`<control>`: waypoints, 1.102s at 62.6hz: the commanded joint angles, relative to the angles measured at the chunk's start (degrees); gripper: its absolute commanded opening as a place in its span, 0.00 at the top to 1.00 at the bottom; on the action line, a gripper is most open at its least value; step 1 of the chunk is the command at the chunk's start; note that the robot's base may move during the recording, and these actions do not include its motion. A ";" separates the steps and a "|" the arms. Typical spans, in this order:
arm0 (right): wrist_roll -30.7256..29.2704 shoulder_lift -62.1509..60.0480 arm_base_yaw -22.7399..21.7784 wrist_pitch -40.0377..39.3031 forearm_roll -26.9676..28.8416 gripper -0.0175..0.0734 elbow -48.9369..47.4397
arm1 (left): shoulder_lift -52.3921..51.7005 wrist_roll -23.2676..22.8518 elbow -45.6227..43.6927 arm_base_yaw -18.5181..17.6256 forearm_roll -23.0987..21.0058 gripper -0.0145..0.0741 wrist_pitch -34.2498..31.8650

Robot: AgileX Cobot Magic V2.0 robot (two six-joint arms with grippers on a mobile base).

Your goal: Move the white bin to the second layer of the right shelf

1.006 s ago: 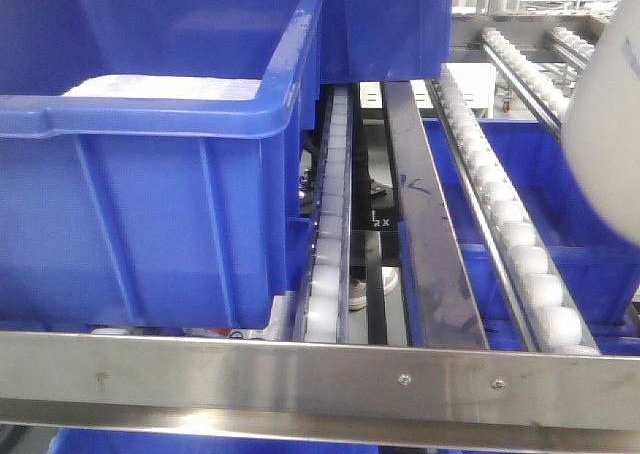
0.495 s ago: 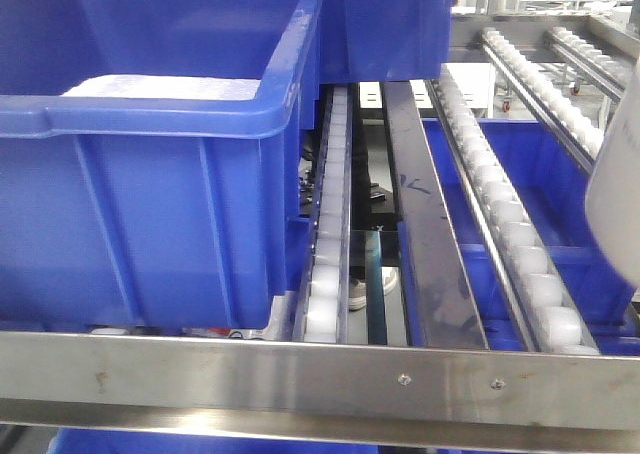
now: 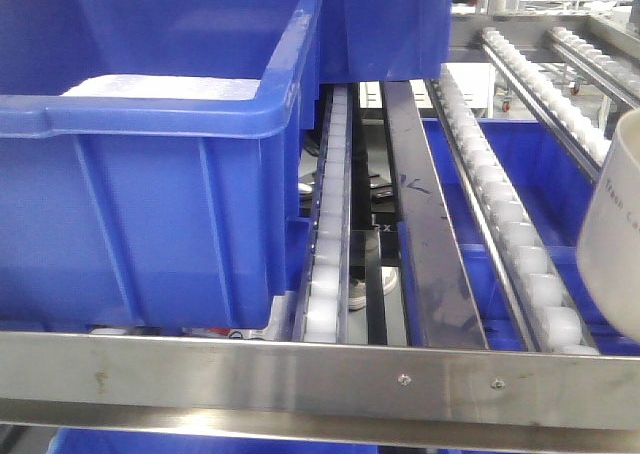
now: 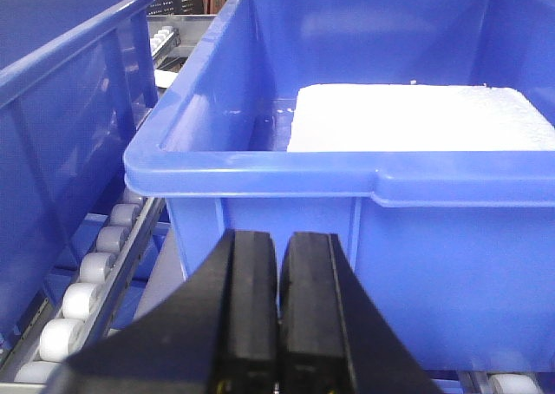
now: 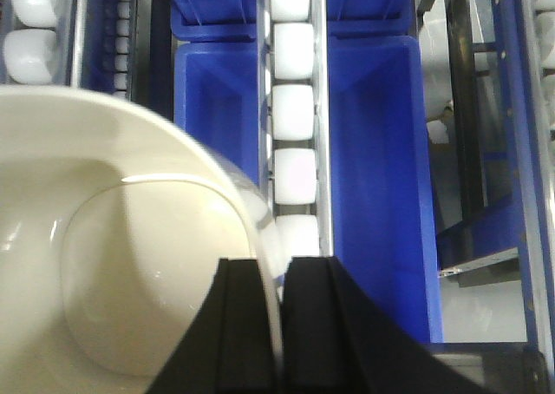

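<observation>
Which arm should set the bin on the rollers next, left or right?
Right. Its pincer is clamped on the rim of the white bin, above the rollers. The left pincer is shut, empty, facing a blue crate.

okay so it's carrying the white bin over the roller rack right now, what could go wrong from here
1. The right gripper pinches only the thin rim of the white bin, with the body hanging to one side; it could tilt or slip out.
2. The bin hangs at the rack's right edge above a roller lane with open gaps beside it; set down off-centre, it might tip into a gap.
3. The steel front bar sits close below; lowering early could clip it.
</observation>
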 commanded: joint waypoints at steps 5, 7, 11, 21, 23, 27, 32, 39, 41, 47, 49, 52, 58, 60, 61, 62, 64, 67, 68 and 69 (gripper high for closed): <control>-0.30 -0.21 0.00 -3.86 1.33 0.75 -1.95 | -0.83 -0.30 1.65 -0.01 -0.43 0.74 -4.76; -0.30 -0.13 0.00 -3.84 1.33 0.75 -1.95 | -0.83 -0.30 1.65 -0.01 -0.43 0.74 -4.76; -0.25 -0.13 0.01 -3.40 1.39 0.74 -1.95 | -0.83 -0.30 1.65 -0.01 -0.43 0.74 -4.76; -0.25 -0.13 0.01 -2.98 1.45 0.61 -1.95 | -0.83 -0.30 1.65 -0.01 -0.43 0.74 -4.76; -0.25 -0.13 0.01 -2.91 1.45 0.58 -1.95 | -0.83 -0.30 1.65 -0.01 -0.43 0.74 -4.76; -0.25 -0.13 0.01 -2.66 1.45 0.55 -1.95 | -0.83 -0.30 1.65 -0.01 -0.43 0.74 -4.76; -0.25 -0.41 0.01 -2.14 1.58 0.55 -2.06 | -0.83 -0.30 1.65 -0.01 -0.43 0.74 -4.76; -0.25 -2.19 0.01 -1.64 2.05 0.55 -2.12 | -0.83 -0.30 1.65 -0.01 -0.43 0.74 -4.76; -0.25 -3.18 0.01 -1.35 2.05 0.55 -2.12 | -0.83 -0.30 1.65 -0.01 -0.43 0.74 -4.76; -0.25 -6.26 0.01 -0.51 2.09 0.55 -2.12 | -0.83 -0.30 1.65 -0.01 -0.43 0.74 -4.76; -0.25 -7.45 0.01 -0.09 2.09 0.55 -2.12 | -0.83 -0.30 1.65 -0.01 -0.43 0.74 -4.76; -0.25 -9.23 0.01 0.60 2.09 0.55 -2.12 | -0.83 -0.30 1.65 -0.01 -0.43 0.74 -4.76; -0.25 -13.31 0.01 1.48 1.72 0.55 -2.12 | -0.83 -0.30 1.65 -0.01 -0.43 0.74 -4.76; -0.25 -14.64 0.01 1.58 0.95 0.55 -2.12 | -0.83 -0.30 1.65 -0.01 -0.43 0.74 -4.76; -0.25 -15.65 0.01 1.72 0.32 0.55 -2.12 | -0.83 -0.30 1.65 -0.01 -0.43 0.74 -4.76; -0.25 -16.35 0.01 1.73 -0.15 0.55 -2.12 | -0.83 -0.30 1.65 -0.01 -0.43 0.74 -4.76; -0.25 -18.13 0.06 1.78 -1.49 0.56 -2.05 | -0.83 -0.30 1.65 -0.01 -0.43 0.74 -4.76; -0.21 -20.20 0.06 2.00 -3.13 0.60 -1.84 | -0.83 -0.30 1.65 -0.01 -0.43 0.74 -4.76; -0.05 -21.28 0.14 2.14 -3.85 0.61 -1.78 | -0.83 -0.30 1.65 -0.01 -0.43 0.74 -4.76; 0.37 -22.07 0.15 2.21 -4.32 0.63 -1.77 | -0.83 -0.30 1.65 -0.01 -0.43 0.74 -4.76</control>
